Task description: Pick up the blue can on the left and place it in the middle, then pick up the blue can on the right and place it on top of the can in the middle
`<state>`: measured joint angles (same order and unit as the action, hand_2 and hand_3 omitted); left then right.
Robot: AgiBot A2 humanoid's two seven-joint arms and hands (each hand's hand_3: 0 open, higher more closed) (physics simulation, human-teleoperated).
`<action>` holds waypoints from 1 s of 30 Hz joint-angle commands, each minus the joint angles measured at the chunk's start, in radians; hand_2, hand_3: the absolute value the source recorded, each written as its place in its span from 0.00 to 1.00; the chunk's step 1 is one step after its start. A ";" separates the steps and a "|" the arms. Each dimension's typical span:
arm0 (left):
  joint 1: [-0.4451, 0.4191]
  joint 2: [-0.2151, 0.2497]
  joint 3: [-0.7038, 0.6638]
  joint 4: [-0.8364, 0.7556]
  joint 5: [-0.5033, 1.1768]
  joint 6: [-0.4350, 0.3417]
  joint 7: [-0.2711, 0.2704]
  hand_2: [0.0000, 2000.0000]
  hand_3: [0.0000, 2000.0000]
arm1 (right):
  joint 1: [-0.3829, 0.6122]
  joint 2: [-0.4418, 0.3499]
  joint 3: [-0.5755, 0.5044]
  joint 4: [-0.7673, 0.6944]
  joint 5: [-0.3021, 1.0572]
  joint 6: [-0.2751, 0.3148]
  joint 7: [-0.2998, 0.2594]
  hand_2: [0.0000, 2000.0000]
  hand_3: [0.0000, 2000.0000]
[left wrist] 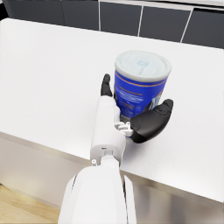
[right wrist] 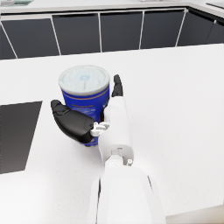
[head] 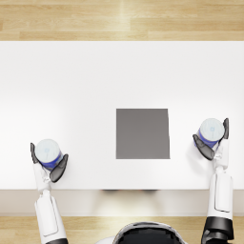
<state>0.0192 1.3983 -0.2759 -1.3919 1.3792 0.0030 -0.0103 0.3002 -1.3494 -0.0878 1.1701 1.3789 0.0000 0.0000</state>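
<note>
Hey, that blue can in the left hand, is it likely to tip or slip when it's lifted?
The left can looks rigid, so it probably won't squash. Its label seems smooth and could slip. It's wide and standing upright, so tipping seems unlikely.

The head camera looks straight down on the white table [head: 71, 86], while each wrist camera looks closely along its forearm across it.
</note>
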 commanded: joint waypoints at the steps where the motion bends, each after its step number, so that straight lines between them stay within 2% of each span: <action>1: 0.037 -0.008 0.004 0.072 0.000 0.001 -0.019 0.00 0.00 | 0.074 -0.004 0.032 -0.117 0.000 -0.001 0.000 0.00 0.00; 2: 0.039 -0.007 0.012 0.077 0.000 -0.005 -0.037 0.00 0.00 | 0.076 -0.006 0.042 -0.114 0.000 -0.001 0.000 0.00 0.00; 3: 0.037 -0.007 0.007 0.074 0.000 -0.009 -0.052 0.00 0.00 | 0.073 -0.006 0.036 -0.113 0.000 -0.002 0.000 0.68 0.16; 4: 0.034 -0.006 0.008 0.056 0.000 -0.012 -0.062 0.68 0.16 | 0.061 -0.006 0.032 -0.067 0.000 0.036 0.002 1.00 0.33; 5: 0.034 -0.006 0.014 0.039 0.000 -0.024 -0.061 1.00 0.33 | 0.055 -0.008 0.029 -0.043 0.000 0.071 0.001 1.00 0.49; 6: 0.040 -0.007 0.018 0.029 0.000 -0.033 -0.052 1.00 0.49 | 0.051 -0.009 0.018 -0.020 0.001 0.093 0.001 1.00 0.65; 7: 0.043 -0.007 0.038 -0.001 0.000 -0.047 -0.033 1.00 0.65 | 0.037 -0.012 0.010 0.032 0.001 0.086 0.003 1.00 0.76; 8: 0.048 -0.007 0.060 -0.034 0.000 -0.050 -0.023 1.00 0.76 | 0.025 -0.013 0.009 0.087 0.001 0.069 0.004 1.00 0.76; 11: 0.087 -0.011 0.162 -0.124 0.000 -0.048 -0.006 1.00 0.76 | -0.006 -0.018 0.029 0.226 0.001 0.055 0.007 1.00 0.76; 13: 0.142 0.000 0.284 -0.147 0.000 -0.046 -0.002 1.00 0.76 | -0.022 -0.020 0.057 0.307 0.001 0.053 0.008 1.00 0.76; 18: 0.267 0.062 0.477 -0.020 0.000 -0.045 0.001 1.00 0.76 | -0.022 -0.028 0.122 0.431 0.001 0.047 0.010 1.00 0.76; 21: 0.335 0.102 0.548 0.065 0.000 -0.045 0.002 1.00 0.76 | -0.003 -0.037 0.136 0.440 0.001 0.089 0.009 1.00 0.76; 26: 0.470 0.163 0.608 0.281 0.000 -0.047 0.003 1.00 0.76 | 0.022 -0.051 0.169 0.473 0.000 0.125 0.010 1.00 0.76; 27: 0.582 0.014 0.903 0.330 0.000 -0.047 0.003 1.00 0.76 | 0.032 -0.055 0.173 0.474 0.000 0.130 0.010 1.00 0.76; 28: 0.531 0.146 0.680 0.370 -0.001 -0.036 0.003 1.00 0.76 | 0.042 -0.059 0.185 0.476 0.000 0.134 0.010 1.00 0.76; 30: 0.565 0.162 0.675 0.445 0.001 -0.034 0.005 1.00 0.76 | 0.057 -0.067 0.206 0.472 0.000 0.141 0.011 1.00 0.76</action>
<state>0.5154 1.5319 0.4021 -1.0387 1.3795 -0.0312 -0.0053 0.3230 -1.4096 0.0981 1.6318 1.3792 0.1435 0.0121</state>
